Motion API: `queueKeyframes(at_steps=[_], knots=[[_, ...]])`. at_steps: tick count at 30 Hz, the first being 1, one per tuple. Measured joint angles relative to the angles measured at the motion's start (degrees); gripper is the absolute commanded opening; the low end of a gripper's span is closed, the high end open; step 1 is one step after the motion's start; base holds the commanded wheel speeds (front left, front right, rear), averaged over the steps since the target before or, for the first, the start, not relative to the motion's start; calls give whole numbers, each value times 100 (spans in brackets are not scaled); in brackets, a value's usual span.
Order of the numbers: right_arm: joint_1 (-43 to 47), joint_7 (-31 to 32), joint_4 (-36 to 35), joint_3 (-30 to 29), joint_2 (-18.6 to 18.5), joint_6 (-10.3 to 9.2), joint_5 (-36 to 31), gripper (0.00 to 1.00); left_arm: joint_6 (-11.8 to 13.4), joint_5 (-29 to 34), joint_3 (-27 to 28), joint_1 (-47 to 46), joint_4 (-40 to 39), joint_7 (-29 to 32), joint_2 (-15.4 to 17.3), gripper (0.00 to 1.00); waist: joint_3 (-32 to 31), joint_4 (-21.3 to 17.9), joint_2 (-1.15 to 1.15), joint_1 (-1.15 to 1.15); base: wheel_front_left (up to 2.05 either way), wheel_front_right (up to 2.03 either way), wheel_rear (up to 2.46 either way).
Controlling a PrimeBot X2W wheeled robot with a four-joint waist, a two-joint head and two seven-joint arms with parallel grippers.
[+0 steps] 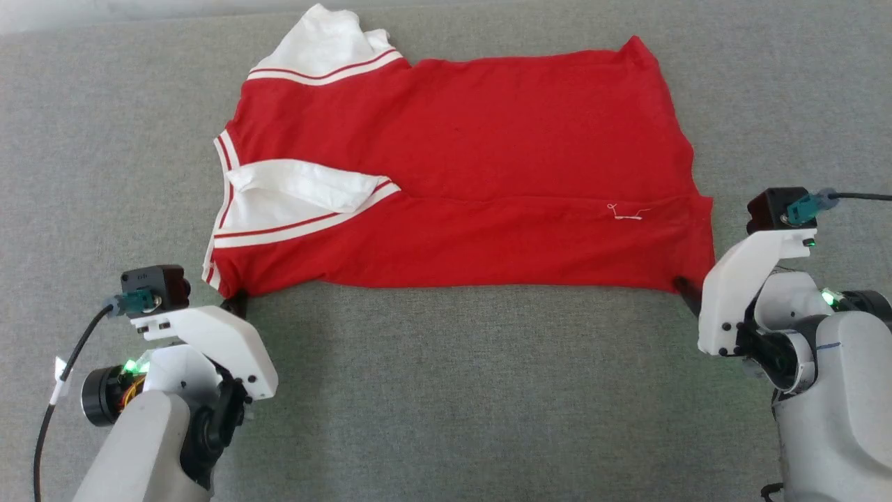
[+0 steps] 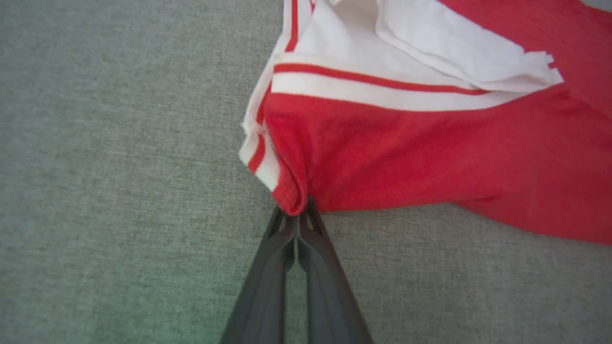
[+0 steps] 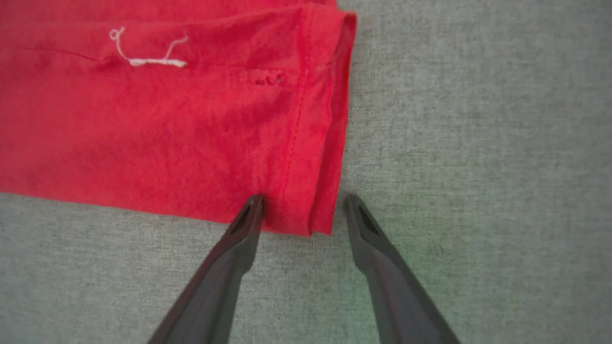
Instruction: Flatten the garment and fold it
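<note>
The red garment [image 1: 460, 174] with white sleeves lies folded lengthwise on the grey surface, collar end to the left and hem to the right. My left gripper [image 1: 235, 305] is at its near left corner, shut on a pinch of red fabric [image 2: 291, 200] beside the striped trim. My right gripper [image 1: 686, 293] is at the near right corner. In the right wrist view its fingers [image 3: 246, 220] stand apart, straddling the hem corner [image 3: 306, 210] of the garment. A white thread [image 3: 148, 59] lies on the red cloth.
Grey woven fabric [image 1: 453, 390] covers the whole work surface around the garment. A black cable [image 1: 860, 196] runs off from the right wrist camera, and another cable [image 1: 66, 376] hangs by the left wrist.
</note>
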Motion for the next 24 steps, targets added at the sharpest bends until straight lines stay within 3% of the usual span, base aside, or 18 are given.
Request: queueKeyframes(at_steps=[2,5,10,14,24], knots=[[-3,230,-145,45,-7,0,-24,0,-1,52,-10,-6,2,-103,-4,0,22,25,0,0,0,0,0],[20,190,-374,98,27,0,-119,0,-33,134,-38,-10,35,-339,-19,0,13,59,0,1,0,0,0],[111,-706,-730,116,32,0,-372,0,-42,281,-4,-11,101,-915,-32,0,-121,82,0,1,0,0,0],[364,-1168,-862,169,33,0,-396,0,96,463,56,103,24,-1254,16,0,-302,72,0,1,0,0,0],[1393,-817,-1669,188,48,1,-346,0,538,541,-40,1280,-678,-882,127,0,-728,10,0,-1,0,0,0]])
